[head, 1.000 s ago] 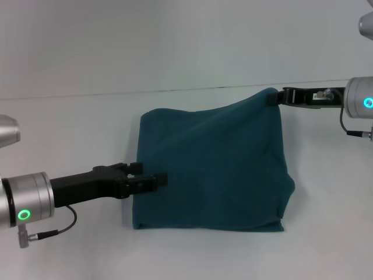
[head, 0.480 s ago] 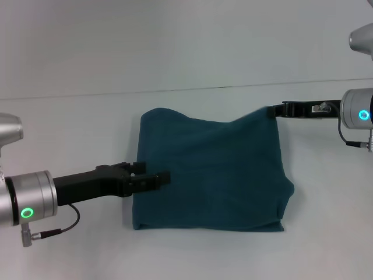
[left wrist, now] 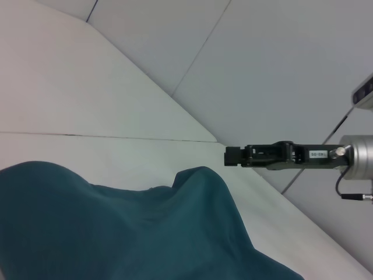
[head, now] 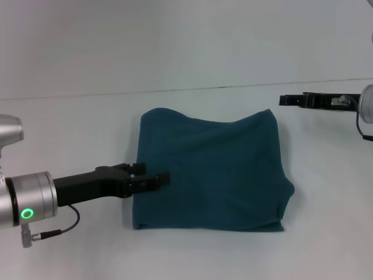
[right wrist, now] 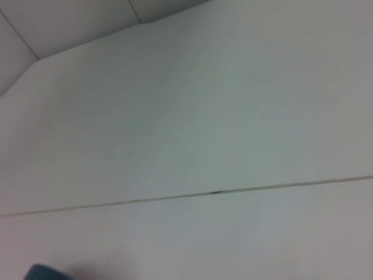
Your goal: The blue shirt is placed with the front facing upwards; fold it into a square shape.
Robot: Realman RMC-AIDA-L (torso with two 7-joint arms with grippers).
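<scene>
White table under everything, pale wall behind, one thin seam along the far edge. Left of the blue shirt: left gripper, low, black fingers reaching over the shirt's left edge; open, not clamped on cloth. Mid-table: shirt folded into a rough square, a little wider than deep, plain side up, far edge humped. Beyond its far right corner: right gripper, clear of the cloth, holding nothing; finger gap cannot be told.
</scene>
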